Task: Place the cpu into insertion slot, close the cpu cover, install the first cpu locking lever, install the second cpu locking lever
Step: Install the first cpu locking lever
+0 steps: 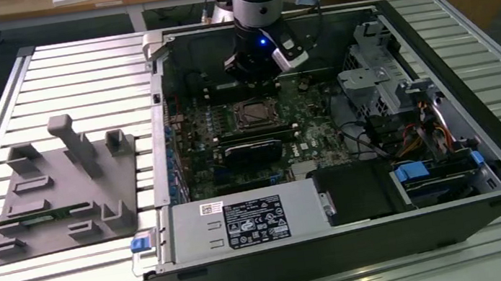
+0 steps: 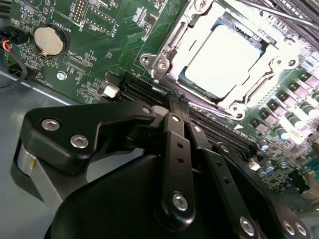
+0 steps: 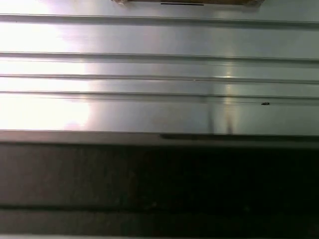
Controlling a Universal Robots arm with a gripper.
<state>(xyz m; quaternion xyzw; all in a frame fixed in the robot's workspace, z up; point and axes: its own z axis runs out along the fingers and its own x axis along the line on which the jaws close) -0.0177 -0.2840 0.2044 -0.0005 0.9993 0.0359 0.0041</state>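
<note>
Gripper (image 1: 256,81) clenched, empty — over the board (image 1: 229,125).
The cpu (image 1: 252,113), framed by the cpu cover (image 2: 273,63), lies at its six o'clock in the exterior view.

Clear room above insertion slot (image 1: 254,114), black module (image 1: 253,145) just beside (drive cage (image 1: 374,88) well apart)

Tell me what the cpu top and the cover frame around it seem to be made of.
The cpu top looks like smooth silver-grey metal, washed out white by glare. The cpu cover is likely stamped, bright bare steel or similar, given its shiny reflections and thin edges.
</note>
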